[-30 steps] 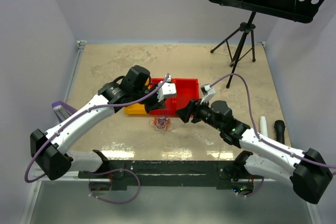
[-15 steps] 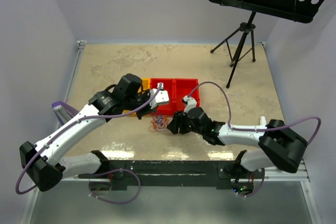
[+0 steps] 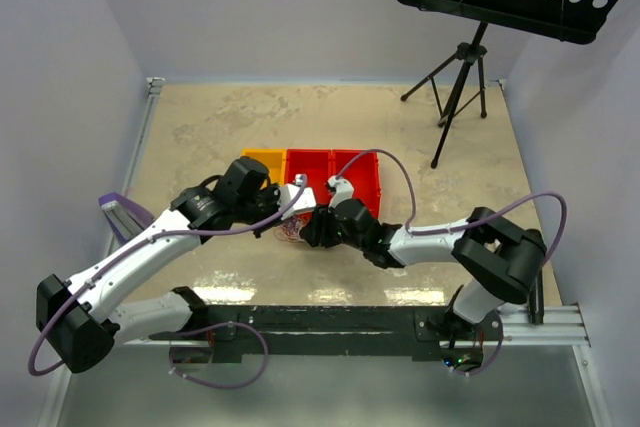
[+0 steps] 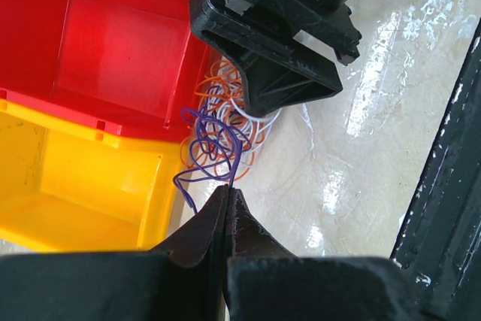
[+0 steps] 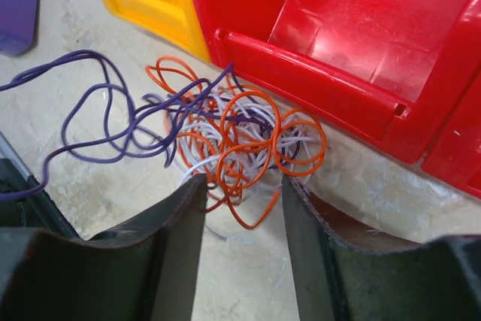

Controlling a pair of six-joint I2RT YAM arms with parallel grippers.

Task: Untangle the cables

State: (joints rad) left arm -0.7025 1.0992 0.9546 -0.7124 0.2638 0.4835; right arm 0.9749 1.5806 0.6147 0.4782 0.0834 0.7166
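Observation:
The cables [image 3: 294,231] lie as a small tangle of orange, white and purple wire on the table, against the front of the red bin [image 3: 345,175]. My left gripper [image 4: 228,190] is shut, and a purple cable [image 4: 214,148] from the tangle runs into its tips. In the top view the left gripper [image 3: 274,224] sits just left of the tangle. My right gripper [image 5: 242,183] is open and low over the table, with its fingers on either side of the near orange loops [image 5: 248,140]. It reaches in from the right [image 3: 310,231].
A yellow bin [image 3: 262,159] stands left of the red bin. A music stand tripod [image 3: 456,82] is at the back right. A purple block [image 3: 120,209] lies at the left. The black frame [image 3: 330,322] runs along the near edge.
The right arm has swung left and down to the tangle, its jaws narrowing. The left gripper, still shut, has shifted left and nearer along the bins' front.

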